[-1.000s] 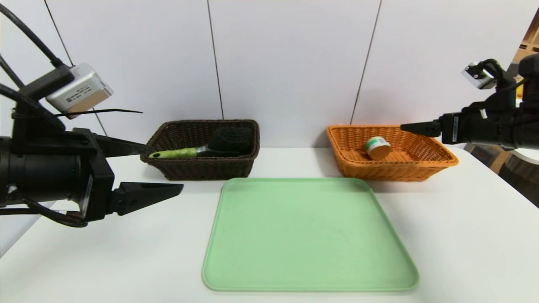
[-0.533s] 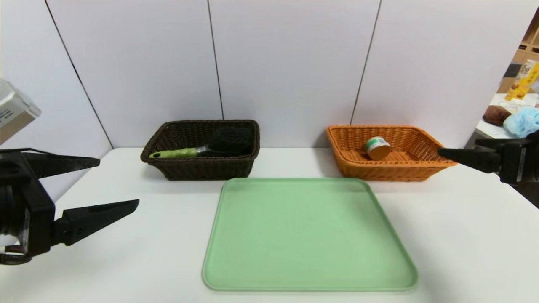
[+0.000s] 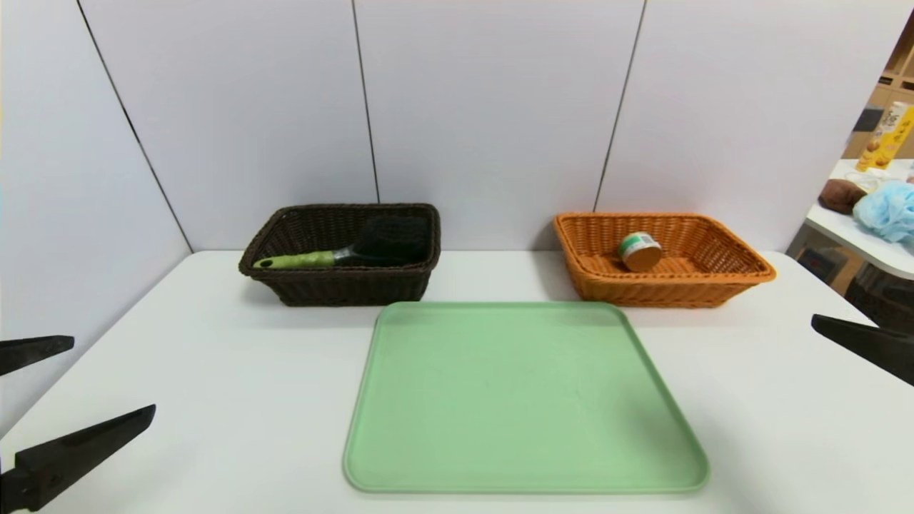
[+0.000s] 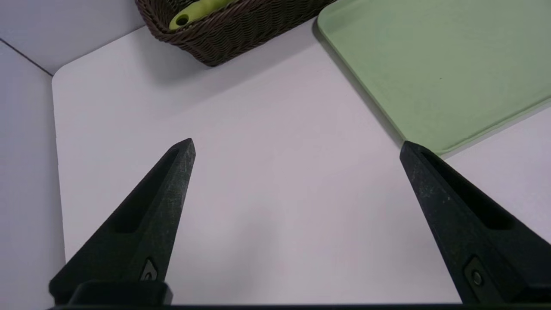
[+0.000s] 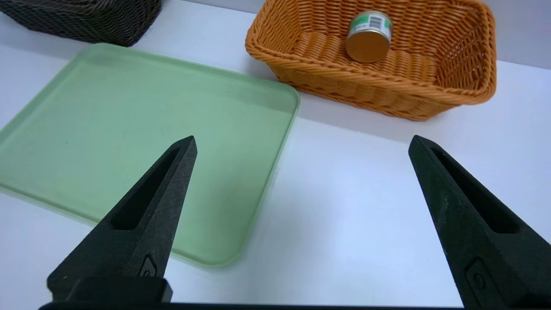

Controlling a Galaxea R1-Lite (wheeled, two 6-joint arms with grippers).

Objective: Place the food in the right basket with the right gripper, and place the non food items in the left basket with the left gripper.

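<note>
With the tin can (image 3: pixel 640 251) in the orange basket (image 3: pixel 742 265) and the hand brush (image 3: pixel 343 253) in the dark brown basket (image 3: pixel 335 289) along the bench's far edge, park the left claw (image 3: pixel 39 400) and right claw (image 5: pixel 301 144), both spread and empty, over the near corners, off the green tray (image 3: pixel 525 400).

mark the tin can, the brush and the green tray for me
tin can (image 5: pixel 369 36), right wrist view, on its gold lid.
brush (image 3: pixel 391 239), head view, on the black bristle head.
green tray (image 3: pixel 525 400), head view, on its bare flat middle.
</note>
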